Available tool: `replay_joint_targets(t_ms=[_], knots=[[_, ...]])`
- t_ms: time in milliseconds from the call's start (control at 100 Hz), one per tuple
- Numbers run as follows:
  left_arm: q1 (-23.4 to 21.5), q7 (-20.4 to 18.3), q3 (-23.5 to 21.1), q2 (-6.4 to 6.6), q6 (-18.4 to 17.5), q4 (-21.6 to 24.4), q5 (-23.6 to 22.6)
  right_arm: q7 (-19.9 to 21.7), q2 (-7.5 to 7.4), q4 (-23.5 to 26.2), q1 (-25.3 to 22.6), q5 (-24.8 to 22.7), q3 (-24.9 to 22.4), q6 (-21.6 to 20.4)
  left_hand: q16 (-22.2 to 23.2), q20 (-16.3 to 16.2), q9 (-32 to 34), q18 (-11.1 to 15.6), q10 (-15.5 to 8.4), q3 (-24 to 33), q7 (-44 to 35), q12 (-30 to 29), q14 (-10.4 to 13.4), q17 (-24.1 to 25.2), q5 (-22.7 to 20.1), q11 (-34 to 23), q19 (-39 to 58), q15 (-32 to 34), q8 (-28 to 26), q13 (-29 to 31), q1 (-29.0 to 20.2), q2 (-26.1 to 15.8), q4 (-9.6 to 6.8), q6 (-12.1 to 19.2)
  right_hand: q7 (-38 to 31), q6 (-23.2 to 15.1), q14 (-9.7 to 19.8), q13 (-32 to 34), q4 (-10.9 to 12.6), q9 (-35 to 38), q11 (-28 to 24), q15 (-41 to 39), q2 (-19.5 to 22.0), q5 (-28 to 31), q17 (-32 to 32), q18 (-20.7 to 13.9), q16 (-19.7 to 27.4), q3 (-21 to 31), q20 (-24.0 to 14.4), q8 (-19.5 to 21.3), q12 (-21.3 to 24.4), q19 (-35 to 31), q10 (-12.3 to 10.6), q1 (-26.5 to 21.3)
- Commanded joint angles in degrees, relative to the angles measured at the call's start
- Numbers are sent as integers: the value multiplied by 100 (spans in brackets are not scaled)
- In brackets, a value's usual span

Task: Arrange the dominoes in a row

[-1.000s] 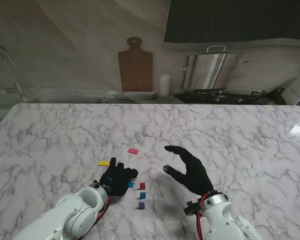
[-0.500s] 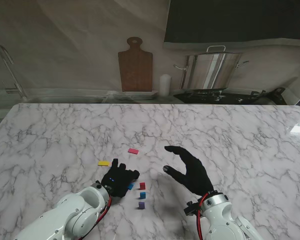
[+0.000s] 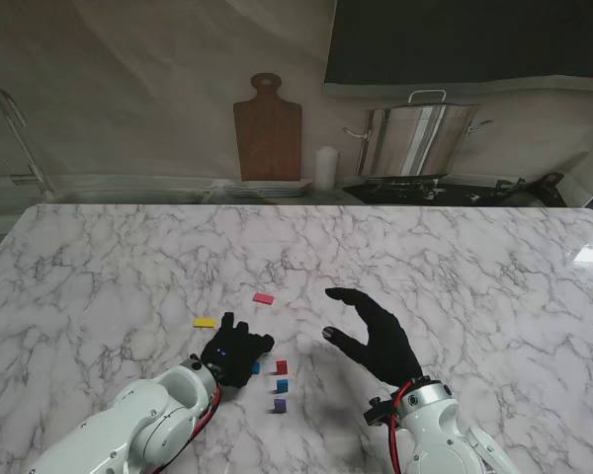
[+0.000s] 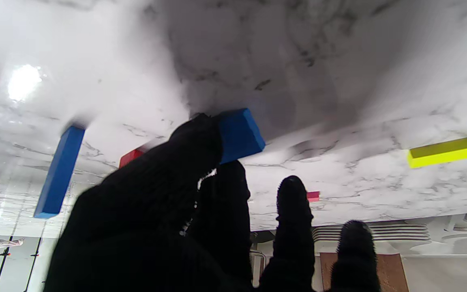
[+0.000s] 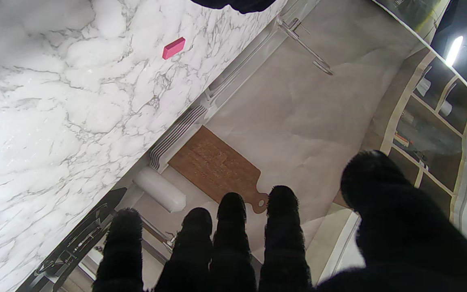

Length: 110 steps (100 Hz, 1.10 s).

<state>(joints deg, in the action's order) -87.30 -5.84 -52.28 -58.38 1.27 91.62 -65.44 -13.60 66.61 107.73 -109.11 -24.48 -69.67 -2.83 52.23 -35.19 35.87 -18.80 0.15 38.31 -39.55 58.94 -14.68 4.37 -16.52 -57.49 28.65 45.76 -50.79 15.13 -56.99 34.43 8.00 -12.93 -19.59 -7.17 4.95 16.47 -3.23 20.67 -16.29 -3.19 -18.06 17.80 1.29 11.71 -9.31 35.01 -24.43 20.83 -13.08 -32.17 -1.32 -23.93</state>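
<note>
**Inspector:** What was the left hand (image 3: 235, 355) doing?

**Assistant:** It sat low on the marble table (image 3: 455, 267), thumb and a finger closing on a light blue domino (image 4: 239, 136). The piece looked still at rest on the surface, though the wrist view was blurred there.

**Inspector:** And the row?

**Assistant:** Just to the right of that hand stood three pieces in a short line: the purple domino (image 3: 279, 405) nearest me, then the blue domino (image 3: 282, 385), then the red domino (image 3: 282, 366). I judged the light blue piece was meant for that line, hence the hand's place beside it.

**Inspector:** Beyond the hand?

**Assistant:** The yellow domino (image 3: 205, 322) lay flat just past its fingertips, the pink domino (image 3: 264, 298) farther off; both unplaced.

**Inspector:** The right hand (image 3: 371, 334)?

**Assistant:** It hovered with fingers spread, holding nothing, well apart from the row; presumably kept out of the way.
</note>
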Motion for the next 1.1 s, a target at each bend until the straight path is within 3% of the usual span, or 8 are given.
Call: replay_joint_targets(t_ms=[0,150,430,640,850,1090], knots=[[-25,-103,34,7,-2,-75,-9,0,6,11,-26,2,-3,15,129,33,476,-147,-723,126,22,139,-32,88,-240,-680,201,148,119,166,-459,108,-85,-318,-61,-69,145,52,126,-54,-109,51,95,-81,1,-27,89,136,-65,77,-15,-90,9,-159],[-26,-95,22,2,-8,-76,29,0,7,10,-24,6,-4,15,230,44,689,-174,-784,93,-246,225,-64,74,-575,-927,422,266,79,333,-445,62,-97,-95,-63,-68,148,51,127,-54,-110,52,96,-75,6,-23,89,137,-65,77,-16,-89,14,-154],[-39,-126,-17,2,-69,-58,78,1,7,20,-32,9,-10,17,359,136,749,-187,-896,245,-888,228,-22,108,-475,-1051,687,343,-397,443,-304,39,-124,46,-60,-73,147,50,127,-51,-110,52,100,-83,7,-27,89,133,-64,76,-17,-88,4,-154],[-66,-147,-74,0,-70,-4,56,2,6,29,-37,6,-12,18,371,273,469,-180,-627,-27,-526,319,-137,146,-358,-847,432,207,-136,155,-146,-28,-148,-40,-62,-71,142,53,128,-50,-110,51,92,-77,6,-22,88,137,-65,77,-17,-88,8,-158],[-126,-187,-162,-5,-71,81,70,-3,7,29,-38,4,-9,18,330,185,144,-182,-298,-310,-93,554,-264,182,-449,-402,-51,-7,254,-140,304,-255,-213,50,-61,-72,131,58,128,-49,-113,50,95,-82,5,-19,87,137,-65,77,-21,-89,46,-150],[-176,-150,-211,-17,-6,129,62,-6,7,26,-36,0,-6,20,203,-78,-203,-183,48,-522,-120,702,-417,220,-770,190,-567,-291,297,-411,672,-610,-279,537,-64,-64,132,57,128,-46,-126,53,99,-78,4,-20,87,137,-65,79,-33,-87,38,-154]])
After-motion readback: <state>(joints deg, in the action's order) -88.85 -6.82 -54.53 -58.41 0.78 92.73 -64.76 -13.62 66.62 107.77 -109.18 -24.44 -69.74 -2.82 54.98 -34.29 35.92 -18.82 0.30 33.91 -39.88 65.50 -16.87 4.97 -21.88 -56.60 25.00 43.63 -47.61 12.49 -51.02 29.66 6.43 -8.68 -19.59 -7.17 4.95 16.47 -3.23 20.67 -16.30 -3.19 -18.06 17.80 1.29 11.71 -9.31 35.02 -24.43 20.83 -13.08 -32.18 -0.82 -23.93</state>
